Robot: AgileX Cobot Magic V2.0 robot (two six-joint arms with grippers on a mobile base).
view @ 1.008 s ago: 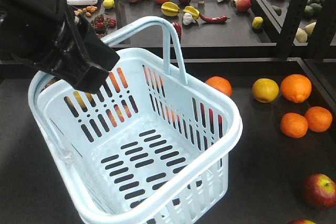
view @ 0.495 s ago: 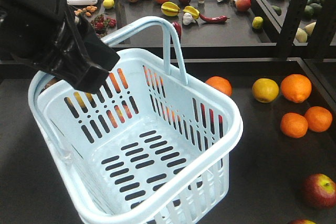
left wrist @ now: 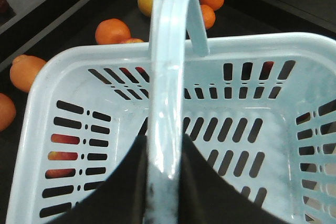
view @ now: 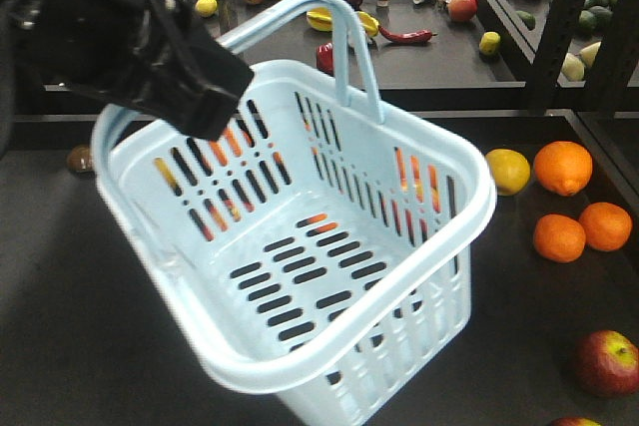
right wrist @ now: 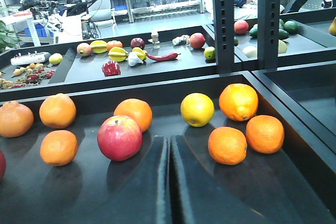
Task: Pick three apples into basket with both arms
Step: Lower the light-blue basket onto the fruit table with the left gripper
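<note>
My left arm (view: 130,37) fills the upper left of the front view, its black housing slanting down and to the right. From the left wrist camera I see the left gripper (left wrist: 164,148) clamped on the handle (left wrist: 167,66) of the basket (view: 300,371), a dark finger (left wrist: 123,187) pressed against each side of the loop. My right gripper (right wrist: 169,150) sits low over the worktop (right wrist: 94,198), aimed level toward its far edge. Its fingers (right wrist: 142,187) are drawn together with only a thin slit between them, gripping nothing.

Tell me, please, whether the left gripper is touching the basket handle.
Touching: in the left wrist view, the left gripper clamps the basket handle between its jaws.
</note>
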